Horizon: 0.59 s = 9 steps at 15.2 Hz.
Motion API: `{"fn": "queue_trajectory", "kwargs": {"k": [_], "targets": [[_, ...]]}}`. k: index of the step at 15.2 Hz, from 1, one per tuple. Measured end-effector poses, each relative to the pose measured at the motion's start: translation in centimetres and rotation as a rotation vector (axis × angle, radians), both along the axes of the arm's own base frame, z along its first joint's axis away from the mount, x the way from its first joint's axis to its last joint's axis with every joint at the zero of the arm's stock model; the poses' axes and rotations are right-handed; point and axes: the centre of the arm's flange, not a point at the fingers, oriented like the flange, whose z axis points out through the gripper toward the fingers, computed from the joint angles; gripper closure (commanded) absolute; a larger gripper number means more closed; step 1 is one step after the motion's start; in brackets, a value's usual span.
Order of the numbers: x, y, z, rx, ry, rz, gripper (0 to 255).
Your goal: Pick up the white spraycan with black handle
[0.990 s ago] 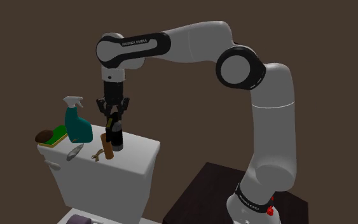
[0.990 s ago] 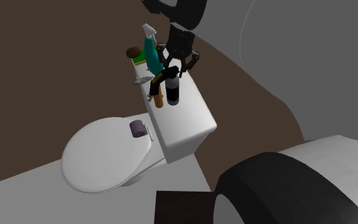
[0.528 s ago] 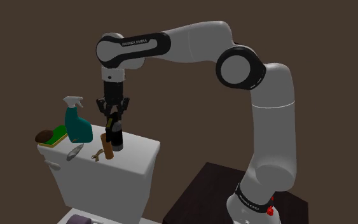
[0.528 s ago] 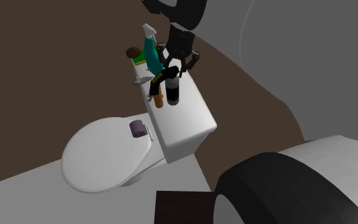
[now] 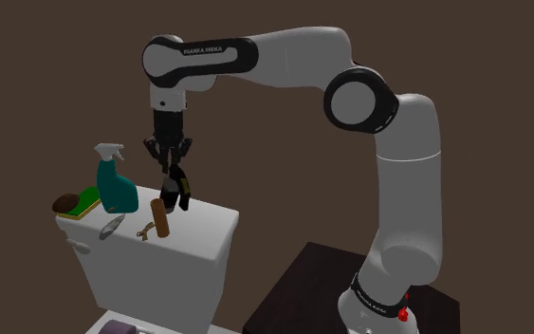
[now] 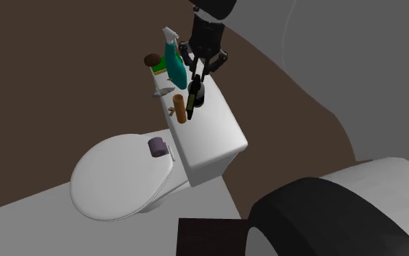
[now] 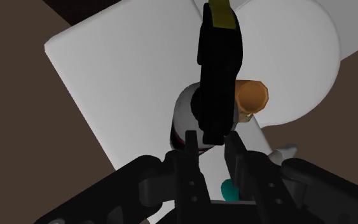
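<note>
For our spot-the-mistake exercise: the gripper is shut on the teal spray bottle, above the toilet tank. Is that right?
No. The gripper is shut on the spraycan with the black handle, not the teal spray bottle, which stands apart on the toilet tank. The rest holds: the gripper is above the tank. The second exterior view shows this.

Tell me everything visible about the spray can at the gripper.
The spray can has a pale rounded body, dark in the exterior views, and a long black handle with a yellow patch. The gripper clasps it at the top. It hangs tilted, seemingly just clear of the toilet tank lid.
</note>
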Motion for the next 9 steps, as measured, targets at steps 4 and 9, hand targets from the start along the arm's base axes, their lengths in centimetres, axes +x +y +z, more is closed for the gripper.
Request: {"fn": "queue_trajectory", "kwargs": {"k": [4,9], "targets": [[0.1,0.0,2.0,0.0,0.0,0.0,255],[0.0,0.0,4.5,0.0,0.0,0.0,255]]}}
